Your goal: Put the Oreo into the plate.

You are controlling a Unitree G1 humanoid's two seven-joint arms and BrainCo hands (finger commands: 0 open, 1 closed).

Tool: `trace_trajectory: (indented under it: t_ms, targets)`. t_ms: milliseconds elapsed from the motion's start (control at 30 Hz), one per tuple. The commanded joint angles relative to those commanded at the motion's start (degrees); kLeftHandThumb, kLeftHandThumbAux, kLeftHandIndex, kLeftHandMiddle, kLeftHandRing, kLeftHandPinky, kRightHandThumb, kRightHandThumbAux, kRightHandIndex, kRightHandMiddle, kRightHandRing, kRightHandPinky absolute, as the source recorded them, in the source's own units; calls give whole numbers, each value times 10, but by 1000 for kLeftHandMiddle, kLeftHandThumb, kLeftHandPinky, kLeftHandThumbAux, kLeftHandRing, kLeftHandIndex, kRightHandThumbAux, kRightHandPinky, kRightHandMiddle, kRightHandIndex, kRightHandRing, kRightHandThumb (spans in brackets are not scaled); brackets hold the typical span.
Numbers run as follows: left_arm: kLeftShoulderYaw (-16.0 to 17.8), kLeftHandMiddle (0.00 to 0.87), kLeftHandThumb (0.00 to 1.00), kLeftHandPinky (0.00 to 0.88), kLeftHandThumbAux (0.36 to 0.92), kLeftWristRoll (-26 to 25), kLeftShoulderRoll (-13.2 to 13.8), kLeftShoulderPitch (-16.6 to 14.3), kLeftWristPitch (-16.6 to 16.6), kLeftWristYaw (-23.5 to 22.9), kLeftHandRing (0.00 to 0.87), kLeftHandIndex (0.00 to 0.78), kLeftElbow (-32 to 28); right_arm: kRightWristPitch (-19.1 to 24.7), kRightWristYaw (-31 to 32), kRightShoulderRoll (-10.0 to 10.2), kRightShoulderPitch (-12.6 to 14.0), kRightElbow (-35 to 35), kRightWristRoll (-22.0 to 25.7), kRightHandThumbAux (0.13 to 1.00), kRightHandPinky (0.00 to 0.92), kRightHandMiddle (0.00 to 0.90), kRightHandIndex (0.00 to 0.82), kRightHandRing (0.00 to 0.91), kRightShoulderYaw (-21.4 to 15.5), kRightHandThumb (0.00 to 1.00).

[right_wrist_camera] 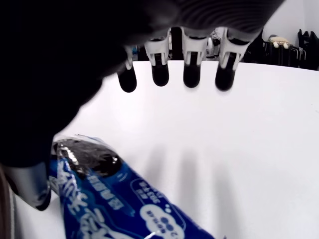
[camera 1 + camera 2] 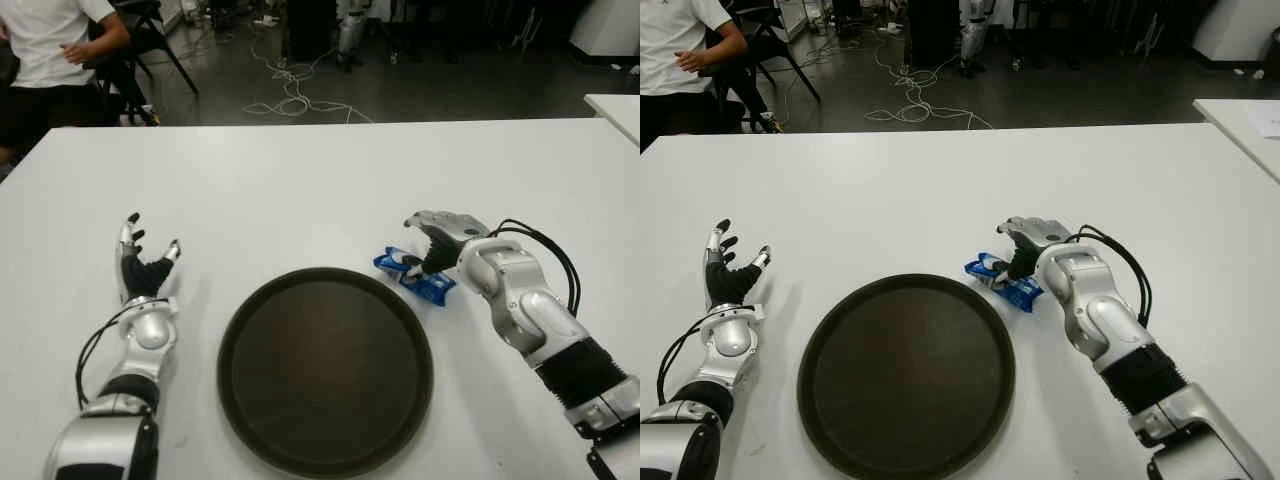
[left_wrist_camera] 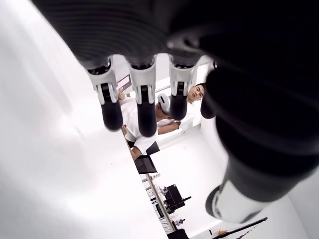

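A: Where is the Oreo (image 2: 415, 275)?

B: It is a blue pack lying on the white desk (image 2: 330, 190), just off the plate's (image 2: 325, 370) upper right rim, outside it. In the right wrist view the wrapper (image 1: 119, 204) shows a dark cookie printed near one end.

A: Is the right hand (image 2: 430, 240) on it?

B: It is right over the pack. The four fingers (image 1: 192, 69) are stretched out straight and apart above the desk, and the thumb comes down beside one end of the pack. They are not closed round it (whether the thumb actually touches the wrapper I cannot tell). So the hand is spread, holding nothing.

A: And the plate?

B: Round, dark brown, with a raised rim, in the middle of the desk's near part, between the two arms. Nothing lies in it.

A: The left hand (image 2: 140, 262)?

B: It shows to the left of the plate, well apart from it, palm turned inward, fingers (image 3: 142, 107) up and loosely spread, thumb out to the side. It grips nothing.

A: Anything beyond the desk?

B: A person (image 2: 50, 45) in a white shirt sits at the far left corner, next to a black chair (image 2: 150, 35). Cables (image 2: 290, 90) trail in loops across the dark floor behind the desk, and the edge of a second white desk (image 2: 615, 110) shows at the far right.
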Motion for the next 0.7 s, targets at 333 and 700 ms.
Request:
trace_trajectory:
  t_ms: [333, 700]
  targets:
    - [0, 85, 28, 142, 813, 1, 1, -1, 0, 2, 105, 107, 0, 18, 24, -16, 30, -74, -36, 526, 238, 106, 69, 162, -1, 0]
    - [-3, 87, 18, 148, 789, 7, 3, -1, 4, 9, 112, 93, 1, 23, 39, -21, 56, -121, -56, 466, 300, 127, 72, 190, -13, 0]
